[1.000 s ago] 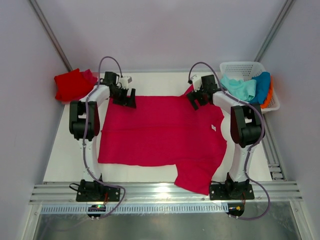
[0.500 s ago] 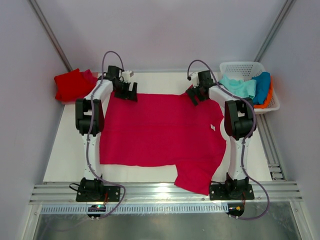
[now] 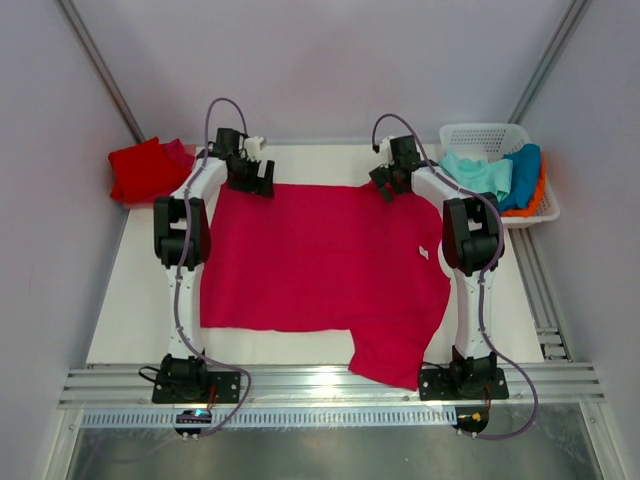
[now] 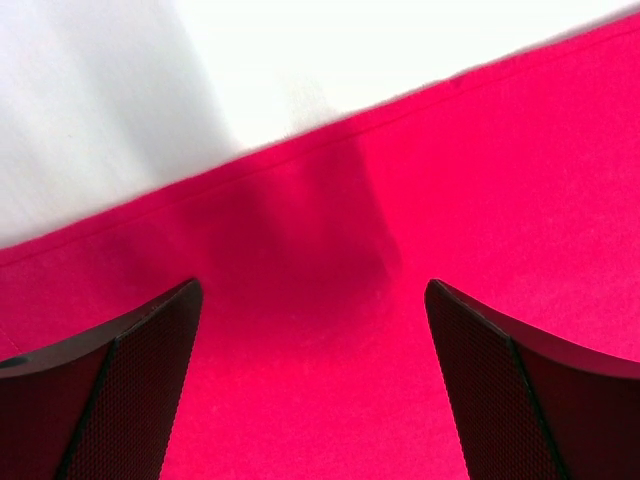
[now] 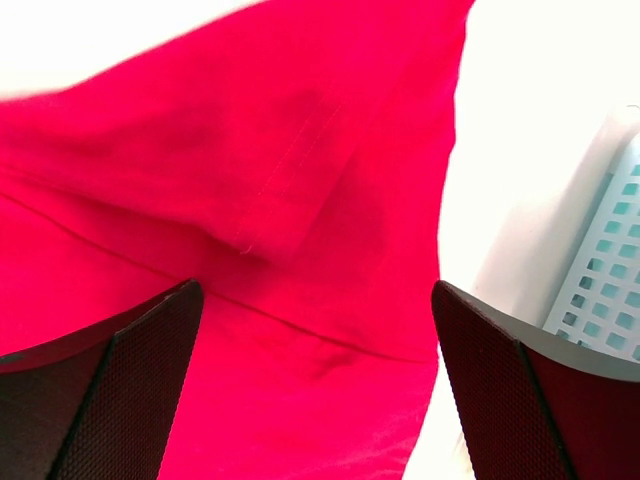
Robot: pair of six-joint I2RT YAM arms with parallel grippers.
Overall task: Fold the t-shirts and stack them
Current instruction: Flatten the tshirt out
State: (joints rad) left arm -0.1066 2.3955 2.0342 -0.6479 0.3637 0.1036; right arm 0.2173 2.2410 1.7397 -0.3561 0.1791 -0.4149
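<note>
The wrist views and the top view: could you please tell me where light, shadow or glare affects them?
Left wrist: the table is blown out to white, and a soft dark shadow lies on the crimson t-shirt. Right wrist: the table is likewise washed out beside the basket, with shadow under a cloth fold. Top external: glare on the metal rail.

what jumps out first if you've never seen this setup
A big crimson-pink t-shirt lies spread across the middle of the white table, one sleeve reaching the near edge. Both arms stretch to its far edge, where the left gripper and the right gripper hover open over the cloth. A red t-shirt sits at the far left, and a white lattice basket at the far right holds a mint-green tee, a blue tee and an orange tee.
</note>
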